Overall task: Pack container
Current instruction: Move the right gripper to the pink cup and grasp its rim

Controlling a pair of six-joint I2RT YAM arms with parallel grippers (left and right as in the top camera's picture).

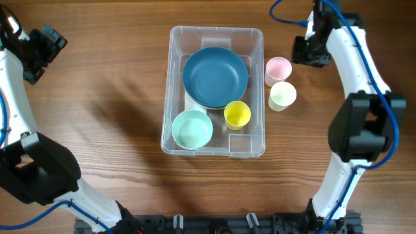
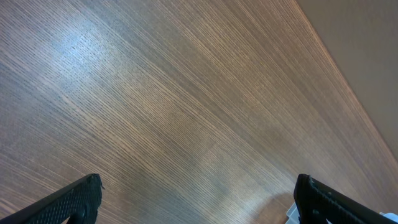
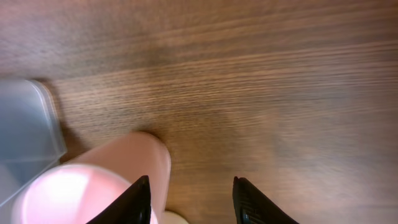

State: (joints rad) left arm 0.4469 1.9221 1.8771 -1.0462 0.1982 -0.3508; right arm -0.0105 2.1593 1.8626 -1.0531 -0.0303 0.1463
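The clear plastic container (image 1: 257, 39) stands at the table's middle. It holds a blue bowl (image 1: 215, 77), a mint cup (image 1: 192, 129) and a yellow cup (image 1: 237, 114). A pink cup (image 1: 278, 69) and a cream cup (image 1: 283, 95) stand on the table just right of it. My right gripper (image 1: 304, 51) is open and empty, a little right of and beyond the pink cup; in the right wrist view (image 3: 191, 198) the pink cup (image 3: 118, 177) lies by the left finger. My left gripper (image 1: 40, 49) is open and empty at the far left, over bare wood in the left wrist view (image 2: 198, 199).
The container's corner (image 3: 28, 134) shows at the left of the right wrist view. The table's far edge (image 2: 348, 81) runs across the upper right of the left wrist view. A rail with mounts (image 1: 214, 224) lines the front edge.
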